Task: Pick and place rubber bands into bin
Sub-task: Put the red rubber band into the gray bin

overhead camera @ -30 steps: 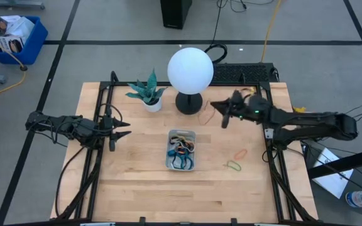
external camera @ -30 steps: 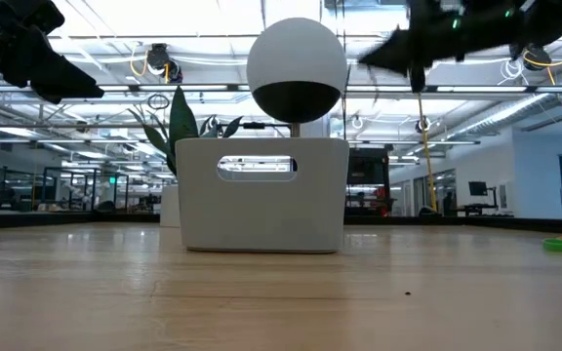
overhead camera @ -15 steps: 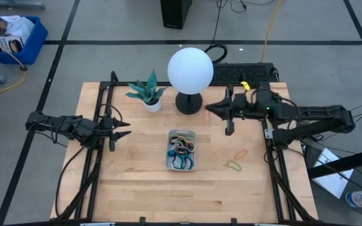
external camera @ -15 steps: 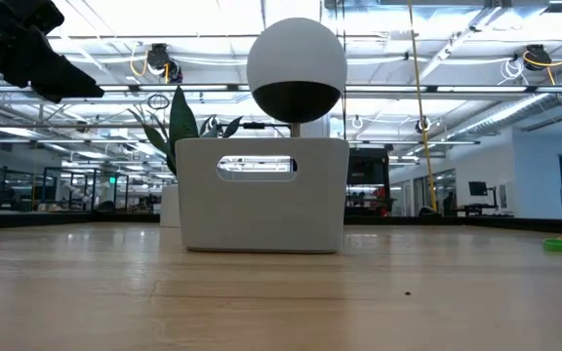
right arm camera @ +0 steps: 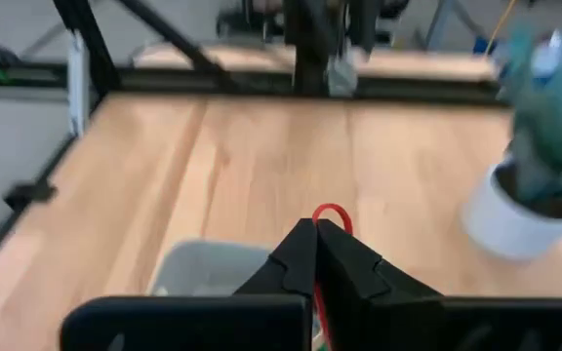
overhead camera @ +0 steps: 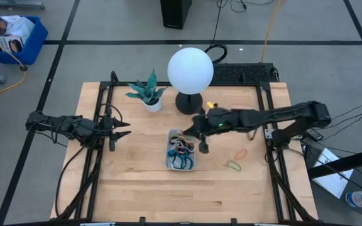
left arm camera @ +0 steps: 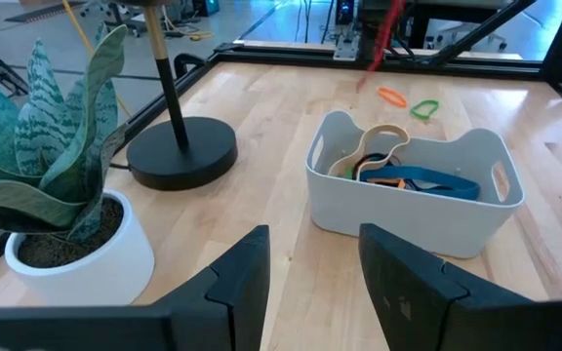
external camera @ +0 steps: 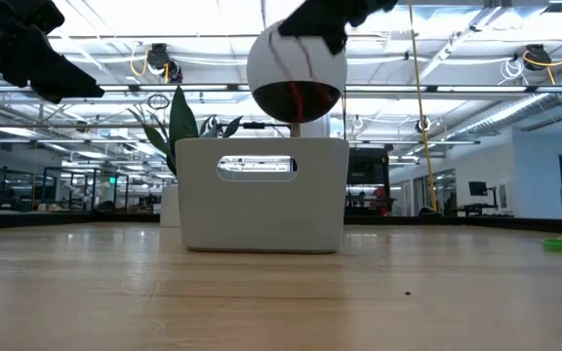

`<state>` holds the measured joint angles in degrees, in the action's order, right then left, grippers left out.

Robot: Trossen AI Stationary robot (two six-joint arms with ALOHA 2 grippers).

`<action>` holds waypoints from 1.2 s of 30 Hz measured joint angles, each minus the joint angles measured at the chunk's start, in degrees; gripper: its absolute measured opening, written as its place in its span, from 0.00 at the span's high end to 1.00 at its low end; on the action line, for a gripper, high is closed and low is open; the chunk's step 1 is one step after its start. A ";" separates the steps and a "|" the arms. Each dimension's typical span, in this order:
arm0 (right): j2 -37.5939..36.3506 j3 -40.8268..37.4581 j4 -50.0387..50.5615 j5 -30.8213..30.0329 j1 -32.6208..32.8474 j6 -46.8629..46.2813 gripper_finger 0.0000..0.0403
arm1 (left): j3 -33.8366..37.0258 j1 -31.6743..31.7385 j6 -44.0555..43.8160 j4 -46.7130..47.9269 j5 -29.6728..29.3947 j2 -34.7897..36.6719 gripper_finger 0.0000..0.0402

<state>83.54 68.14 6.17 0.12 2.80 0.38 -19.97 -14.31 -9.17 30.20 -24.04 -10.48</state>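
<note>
Thin red rubber band (right arm camera: 331,216) pinched between closed fingers of right gripper (overhead camera: 201,132), dangling above upper right corner of small white rectangular bin (overhead camera: 170,161) mid-table. Inside bin, tangle of blue, orange and tan bands (left arm camera: 398,174). Loose orange band (overhead camera: 240,153) and green band (overhead camera: 233,166) on wooden table (overhead camera: 137,188), right of bin. Left gripper (overhead camera: 119,129) waiting at table's left edge, fingers parted, empty.

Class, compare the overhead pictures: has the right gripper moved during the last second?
Yes. The right gripper, shut on a red rubber band, has swung from right of the lamp base toward the bin.
</note>
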 joint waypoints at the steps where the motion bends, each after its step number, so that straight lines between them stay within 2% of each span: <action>1: 1.28 0.00 0.00 0.02 0.07 -0.20 1.00 | 0.00 -0.01 0.00 0.00 0.00 -0.01 0.59; 14: 13.43 0.00 -0.78 0.28 0.97 -3.15 1.00 | 0.00 0.00 -0.33 0.08 0.07 -0.01 0.59; 21: 19.54 0.00 -1.20 4.67 0.97 -4.01 1.00 | 0.00 0.00 -0.31 0.09 0.09 -0.02 0.59; 36: 21.38 -0.17 -1.43 4.55 0.95 -3.81 0.98 | 0.00 0.00 -0.09 0.09 0.09 -0.01 0.59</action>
<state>104.92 67.96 4.73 4.67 3.75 -3.42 -19.97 -14.31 -9.26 30.28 -23.94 -10.49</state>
